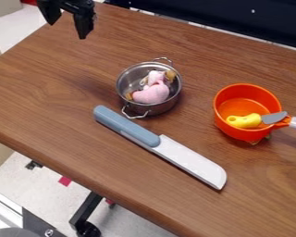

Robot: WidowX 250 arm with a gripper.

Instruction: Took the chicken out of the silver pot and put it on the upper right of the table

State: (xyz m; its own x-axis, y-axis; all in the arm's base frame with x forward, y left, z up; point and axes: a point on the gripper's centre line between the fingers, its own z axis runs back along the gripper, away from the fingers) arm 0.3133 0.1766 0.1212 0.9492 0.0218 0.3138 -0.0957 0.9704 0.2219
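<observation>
In the camera view, the hand [66, 30] hangs at the upper left over the far-left part of the bench [48, 88], pointing down, well apart from the silver pot [121, 88]. Its two fingers stand wide apart, with nothing between them and touching nothing. The pink chicken [151, 94] lies inside the silver pot.

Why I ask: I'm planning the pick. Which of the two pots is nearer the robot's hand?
The silver pot, the one holding the pink chicken. The orange pot sits farther from the open hand.
</observation>
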